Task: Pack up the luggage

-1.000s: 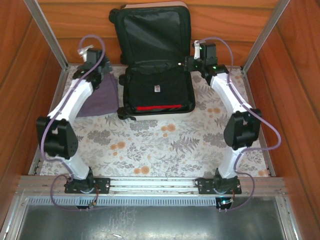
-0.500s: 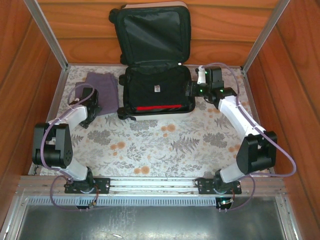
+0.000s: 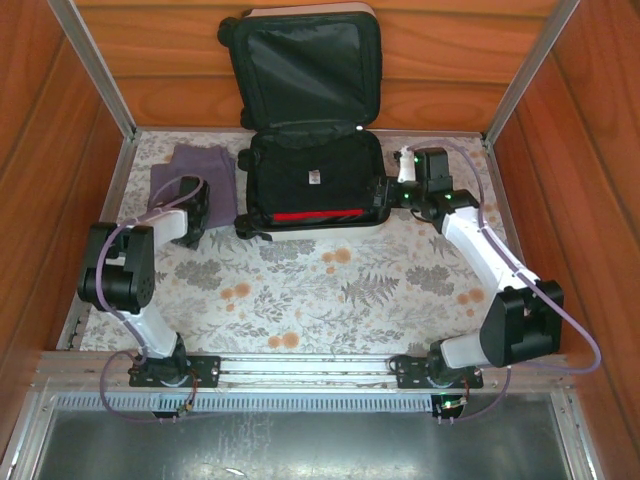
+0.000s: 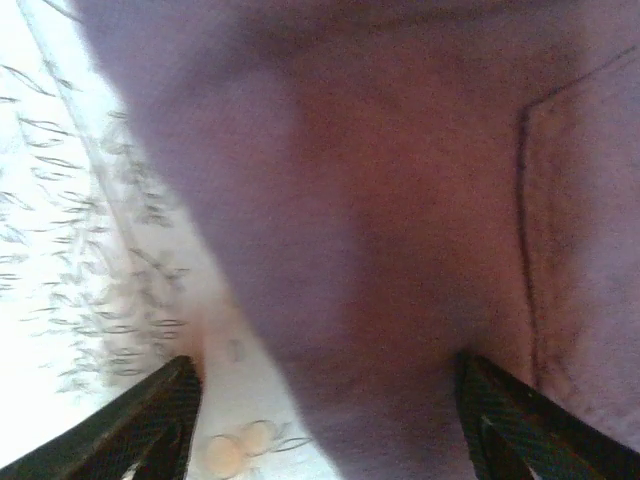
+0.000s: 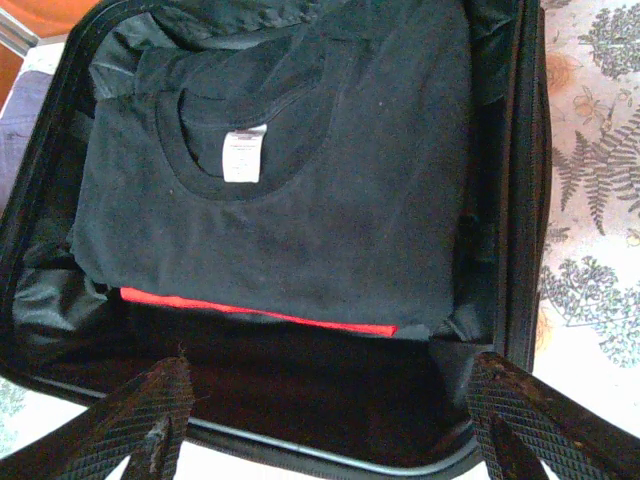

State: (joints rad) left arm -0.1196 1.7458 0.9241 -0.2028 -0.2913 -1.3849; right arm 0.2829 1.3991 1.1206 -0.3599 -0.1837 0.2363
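The luggage [image 3: 300, 75] lies open at the back, its black-lined lid leaning on the wooden wall. In its base a folded black T-shirt [image 3: 330, 172] rests on a red item [image 3: 310, 215]. A purple cloth [image 3: 200, 170] lies flat on the table, left of the case. My left gripper [image 3: 190, 215] is low at the cloth's near edge, open. In the left wrist view its fingers [image 4: 150, 430] straddle the purple cloth [image 4: 400, 200]. My right gripper [image 3: 385, 195] is open at the case's right side, facing the T-shirt [image 5: 280, 190] over the rim [image 5: 300, 455].
A floral tablecloth [image 3: 330, 290] covers the table between the arms and the case. Wooden walls [image 3: 40, 150] close in the left, right and back. A metal rail [image 3: 300, 365] with both arm bases runs along the near edge.
The left gripper drew back from the cloth's far end to its near edge, and its jaws narrowed somewhat. The right gripper slid nearer along the case's right side.
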